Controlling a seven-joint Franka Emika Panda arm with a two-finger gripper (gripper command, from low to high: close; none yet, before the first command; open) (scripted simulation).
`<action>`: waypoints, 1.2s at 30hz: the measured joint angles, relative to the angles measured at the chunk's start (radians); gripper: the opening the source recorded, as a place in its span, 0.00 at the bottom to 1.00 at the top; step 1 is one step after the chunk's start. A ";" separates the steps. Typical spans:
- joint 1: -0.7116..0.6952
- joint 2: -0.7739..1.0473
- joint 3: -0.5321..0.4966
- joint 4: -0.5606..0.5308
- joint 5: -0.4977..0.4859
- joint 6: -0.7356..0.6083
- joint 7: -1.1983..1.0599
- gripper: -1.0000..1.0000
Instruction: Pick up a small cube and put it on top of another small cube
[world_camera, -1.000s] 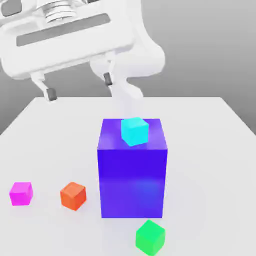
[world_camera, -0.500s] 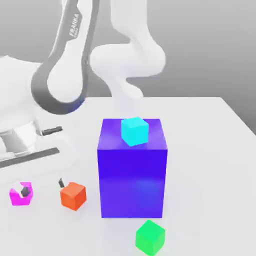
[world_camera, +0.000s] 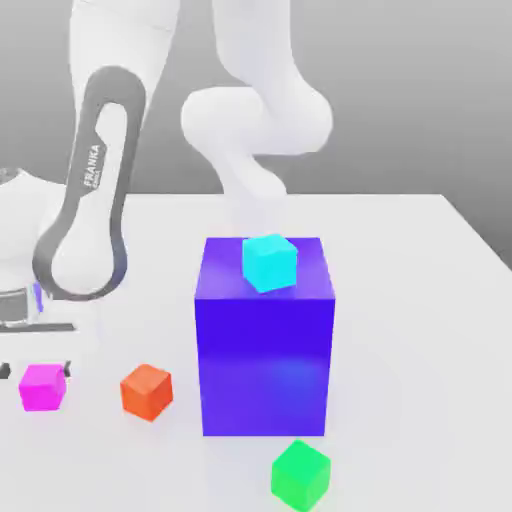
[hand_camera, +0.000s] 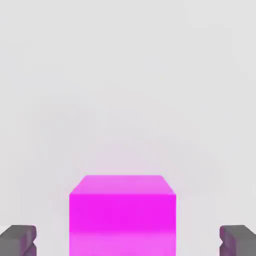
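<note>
Pale table (world_camera: 400, 330) with a grey backdrop behind it. Magenta cube (world_camera: 43, 388) stands on the table toward the exterior view's left, beside the orange cube (world_camera: 147, 392). Tool (world_camera: 36, 369) is down at the magenta cube, fingers spread wide; in the hand view they stand to either side with a gap at each, gripping nothing. Cyan cube (world_camera: 270, 263) sits on top of the blue block (world_camera: 265, 365); green cube (world_camera: 301, 475) lies near the block's front. Stacking target not identified. Risks, as judged: closing while too high or off centre would pinch only an edge, and the cube could twist or squirt out. One finger meeting it first would push it across the table. Swinging sideways without enough lift could knock the orange cube or clip the block, shaking the cyan cube loose.
</note>
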 joint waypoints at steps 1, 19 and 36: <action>0.000 0.000 0.000 0.000 0.000 0.000 0.000 0.00; 0.280 -0.206 -0.182 0.042 -0.379 -0.196 0.097 0.00; 0.448 -0.293 0.087 0.103 -0.621 -0.283 -0.592 0.00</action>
